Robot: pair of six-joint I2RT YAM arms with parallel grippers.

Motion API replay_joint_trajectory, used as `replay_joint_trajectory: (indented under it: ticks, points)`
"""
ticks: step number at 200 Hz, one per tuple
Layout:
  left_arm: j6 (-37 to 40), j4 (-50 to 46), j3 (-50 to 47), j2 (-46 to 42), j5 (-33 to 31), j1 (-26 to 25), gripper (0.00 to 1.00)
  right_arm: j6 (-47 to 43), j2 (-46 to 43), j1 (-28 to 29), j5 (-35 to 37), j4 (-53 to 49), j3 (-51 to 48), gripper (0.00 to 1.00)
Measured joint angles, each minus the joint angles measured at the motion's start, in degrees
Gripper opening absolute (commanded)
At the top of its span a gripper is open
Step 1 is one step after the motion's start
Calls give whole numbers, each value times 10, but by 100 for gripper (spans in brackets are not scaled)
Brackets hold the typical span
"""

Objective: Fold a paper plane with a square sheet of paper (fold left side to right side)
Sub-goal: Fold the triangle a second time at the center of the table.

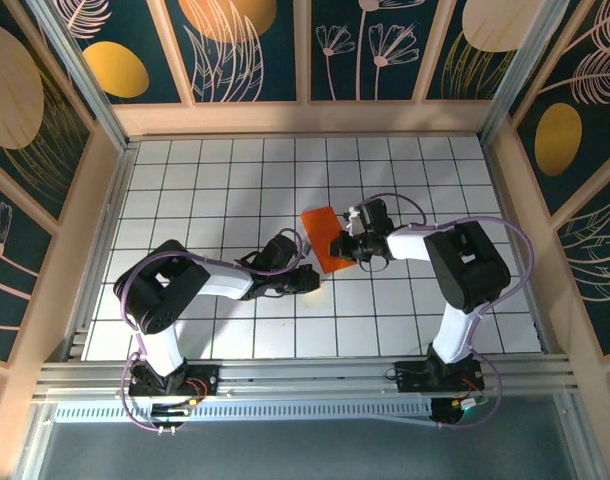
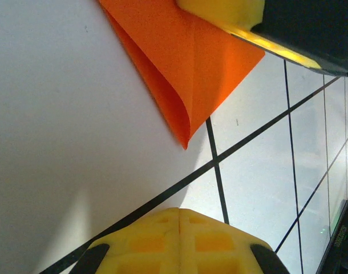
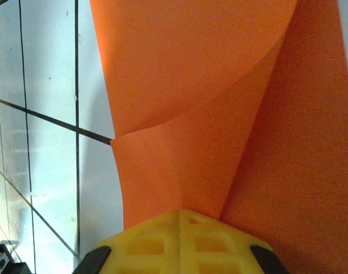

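Right pincer (image 3: 179, 220) is pressed together, tips down on the sheet of paper (image 1: 323, 240). It looks like a press, not a pinch, though I can't rule out paper caught between the tips. Left pincer (image 2: 179, 220) is also pressed together and holds nothing. It sits over bare table (image 1: 205, 180) just short of the paper's pointed corner, apart from it.

Paper sits mid-frame in the top view, slightly right of centre, partly folded. In the left wrist view it fills the upper middle. One flap lies over as a soft rounded roll rather than a sharp crease, point aimed at lower centre.

Risks as I read them:
- Only one contact on the paper. A sideways stroke from the right pincer would likely drag the whole sheet across the smooth table instead of flattening the fold. Cause: nothing pins the pointed end.
- Rolled flap looks springy. Ease off and it may open up, or get creased off-line so the edges won't match.
- Thin paper, hard tips: pushing into the fold could wrinkle or tear it.
- Both pincers are near each other at the paper. Left moving in to anchor could clip the right.
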Motion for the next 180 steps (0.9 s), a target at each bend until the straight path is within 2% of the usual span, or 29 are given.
replay_joint_trajectory:
  ticks: [39,100,180]
  points:
    - [-16,-2,-22,-24,0,1,0,9,0,1,-4,9,-6,0]
    - [-35,10,-6,-54,-10,13,0,66,-16,33,-15,40,-40,0]
    - [-77,41,-45,-109,-39,33,0,156,-28,63,6,85,-69,0]
